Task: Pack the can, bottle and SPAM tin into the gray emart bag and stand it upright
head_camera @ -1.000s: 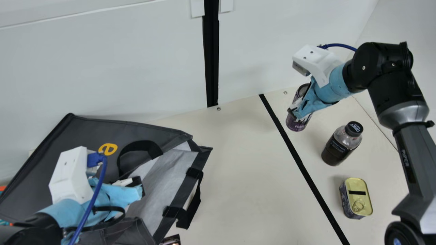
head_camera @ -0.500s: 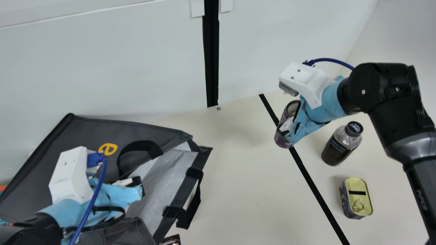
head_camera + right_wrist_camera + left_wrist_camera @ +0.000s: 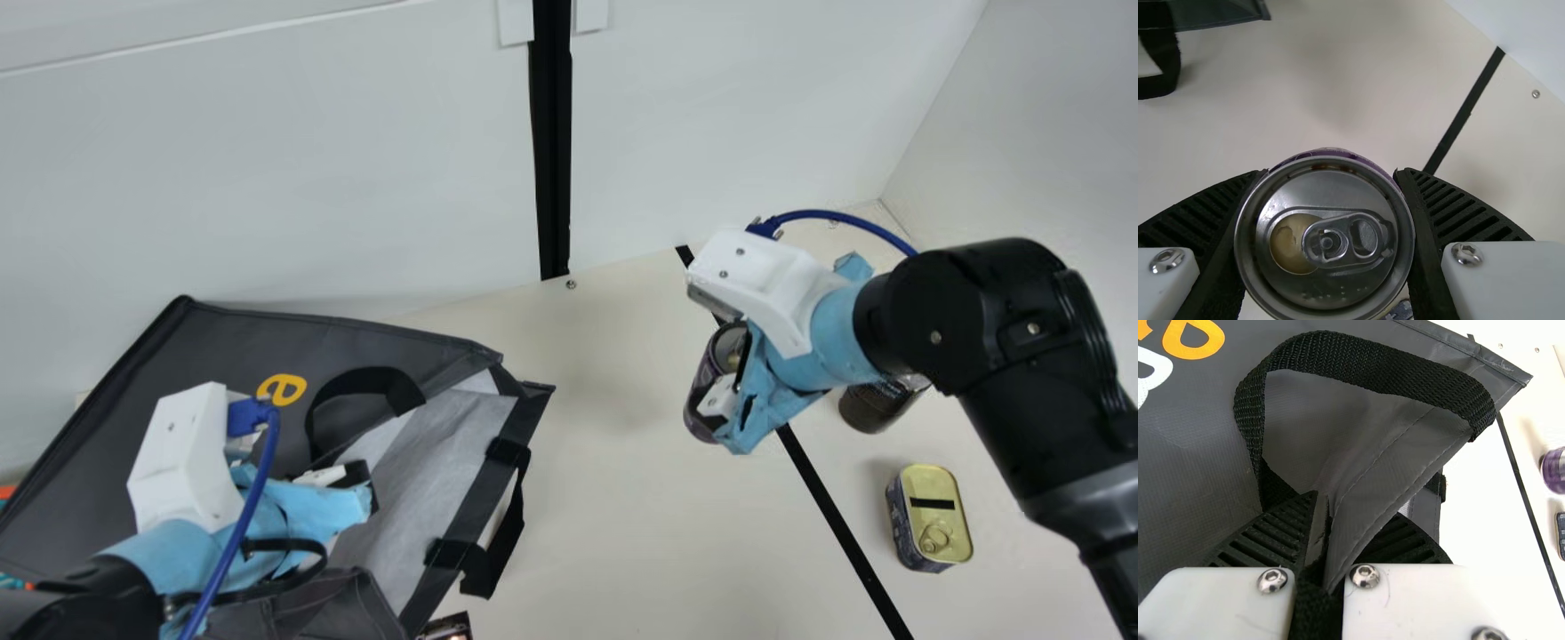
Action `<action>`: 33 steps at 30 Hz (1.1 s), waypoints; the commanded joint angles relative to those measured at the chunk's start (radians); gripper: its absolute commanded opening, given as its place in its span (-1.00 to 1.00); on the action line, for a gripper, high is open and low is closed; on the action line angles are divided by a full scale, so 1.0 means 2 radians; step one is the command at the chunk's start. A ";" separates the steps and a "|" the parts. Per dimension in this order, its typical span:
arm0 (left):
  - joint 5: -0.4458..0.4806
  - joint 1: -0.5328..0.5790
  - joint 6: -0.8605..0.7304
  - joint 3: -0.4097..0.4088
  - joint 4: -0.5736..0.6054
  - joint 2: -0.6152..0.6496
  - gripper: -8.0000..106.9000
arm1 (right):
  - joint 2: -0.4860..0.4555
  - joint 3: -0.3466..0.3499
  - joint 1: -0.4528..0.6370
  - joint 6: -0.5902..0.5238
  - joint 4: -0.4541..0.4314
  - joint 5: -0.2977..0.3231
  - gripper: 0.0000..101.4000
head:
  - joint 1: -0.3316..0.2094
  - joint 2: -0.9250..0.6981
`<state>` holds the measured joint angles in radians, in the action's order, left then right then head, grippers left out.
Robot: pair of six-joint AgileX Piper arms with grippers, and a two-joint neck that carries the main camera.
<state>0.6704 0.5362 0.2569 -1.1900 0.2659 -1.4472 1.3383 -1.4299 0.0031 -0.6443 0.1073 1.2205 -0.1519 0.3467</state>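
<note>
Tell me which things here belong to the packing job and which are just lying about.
For the job:
gray bag
can in the right pincer
bottle
SPAM tin

Seemingly just lying about:
dark item, bottom edge of main view
orange thing, left edge

White walls (image 3: 311,178) behind cream table (image 3: 622,498), black line (image 3: 831,493) across.

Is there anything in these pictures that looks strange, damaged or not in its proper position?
Yes. The can in the right hand seems already opened: a pale mouth opening shows by its pull tab, odd for packing. Also, the gray bag lies on its side, not upright.
</note>
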 commanded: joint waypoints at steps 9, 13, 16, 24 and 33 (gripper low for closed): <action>0.000 0.000 0.000 0.000 0.000 0.000 -1.00 | -0.028 0.025 -0.057 0.032 -0.003 0.000 -1.00 | -0.011 0.001; 0.000 0.000 0.000 0.000 0.000 0.000 -1.00 | -0.030 0.026 -0.072 0.032 0.003 0.000 -1.00 | -0.011 0.001; 0.000 0.000 0.000 0.000 0.000 0.000 -1.00 | -0.029 0.024 -0.082 0.029 0.010 0.000 -1.00 | -0.011 0.001; 0.000 0.000 0.000 0.000 0.000 0.000 -1.00 | -0.023 0.011 -0.100 0.012 0.040 0.000 -1.00 | -0.011 0.001; 0.000 0.000 0.000 0.000 0.000 0.000 -1.00 | -0.017 -0.012 -0.114 -0.009 0.063 0.000 -1.00 | -0.011 0.001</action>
<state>0.6704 0.5362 0.2569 -1.1900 0.2659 -1.4472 1.3032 -1.4470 -0.2246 -0.6586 0.2263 1.2208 -0.1519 0.3482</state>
